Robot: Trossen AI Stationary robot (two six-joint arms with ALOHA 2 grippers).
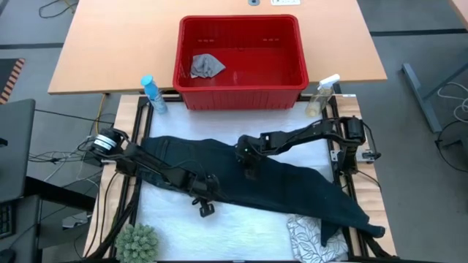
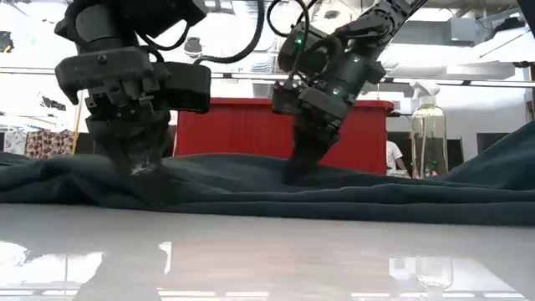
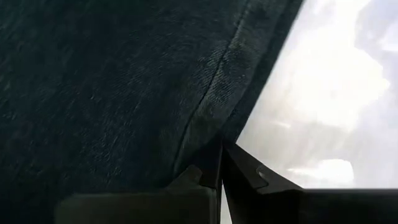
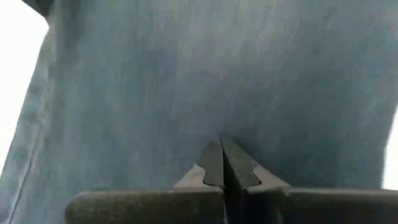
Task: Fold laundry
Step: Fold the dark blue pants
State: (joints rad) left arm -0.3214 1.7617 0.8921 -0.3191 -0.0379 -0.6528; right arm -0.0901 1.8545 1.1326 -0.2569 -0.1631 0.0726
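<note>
From above, the dark denim jeans (image 1: 241, 179) lie spread slantwise across the white table (image 1: 241, 223), running from the left arm's side toward the near right corner, where they overlap a white cloth with grey leaf print (image 1: 311, 239). The left gripper (image 1: 205, 204) rests at the jeans' near edge and the right gripper (image 1: 247, 169) moves just above their middle. Beyond the table stands a red basket (image 1: 241, 80) with a small grey cloth (image 1: 206, 66) inside, flanked by a blue bottle (image 1: 153, 95) and a clear spray bottle (image 1: 322, 95); a green plant (image 1: 137, 242) sits at the near left corner. At table height, both grippers reach down toward the rumpled denim (image 2: 267, 188). The left wrist view shows its fingers (image 3: 211, 165) clenched at the seamed edge of the denim (image 3: 112, 93), beside bare table. The right wrist view shows its fingers (image 4: 231, 165) pinched together with denim (image 4: 217, 74) smooth below their tips.
</note>
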